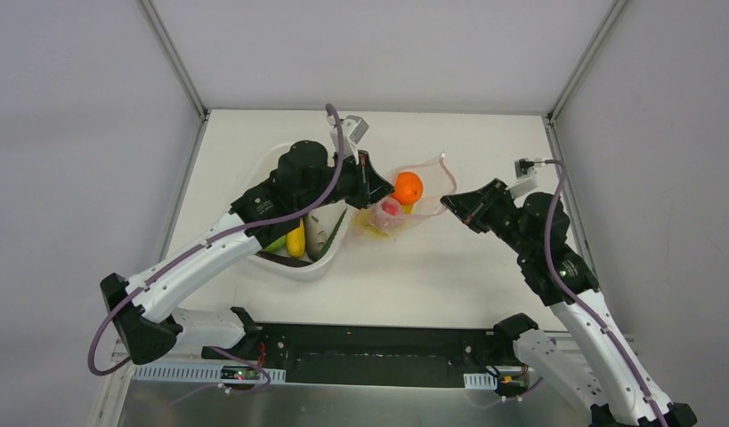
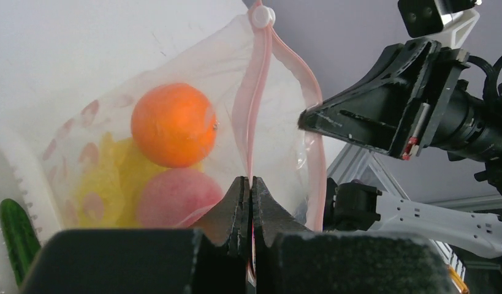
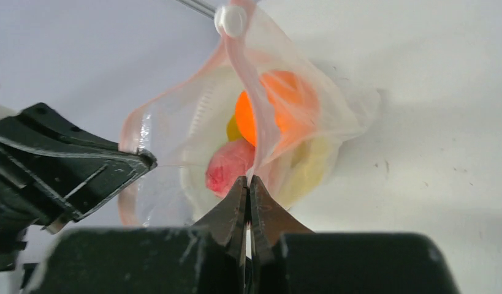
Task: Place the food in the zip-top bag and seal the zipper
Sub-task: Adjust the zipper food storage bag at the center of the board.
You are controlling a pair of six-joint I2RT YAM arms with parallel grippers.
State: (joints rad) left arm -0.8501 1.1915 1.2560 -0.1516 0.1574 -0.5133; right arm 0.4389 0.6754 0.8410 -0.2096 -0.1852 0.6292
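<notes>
The white table (image 1: 449,276) fills the middle of the top view. Over it the left arm (image 1: 209,249) reaches in from the lower left and the right arm (image 1: 556,258) from the lower right, and their tips face each other just above the centre.

A white tub (image 2: 27,196) sits left of centre, partly under the left arm. It holds a yellow piece (image 1: 295,240), a light green piece (image 1: 276,242) and a dark green cucumber (image 2: 15,236).

The zip-top bag (image 1: 425,173) hangs between the two grippers, just right of the tub, with its mouth spread open. Inside it is some of the food: an orange ball (image 2: 173,125) uppermost, a pink-red fruit (image 2: 174,197) touching it from below, and a yellow piece (image 2: 107,177) beside both.

The zipper (image 2: 251,110) is unsealed. Its two pink strips meet only at the white slider (image 2: 262,16), at the top of both wrist views, and part below it.

The left gripper (image 2: 249,184) has its jaws pressed together on one strip, with no gap showing between them. The right gripper (image 3: 248,184) is likewise clamped tight on the other strip, at the bottom centre of its own view. Each gripper's dark tip shows at the side of the other's wrist view, touching the bag's rim.
</notes>
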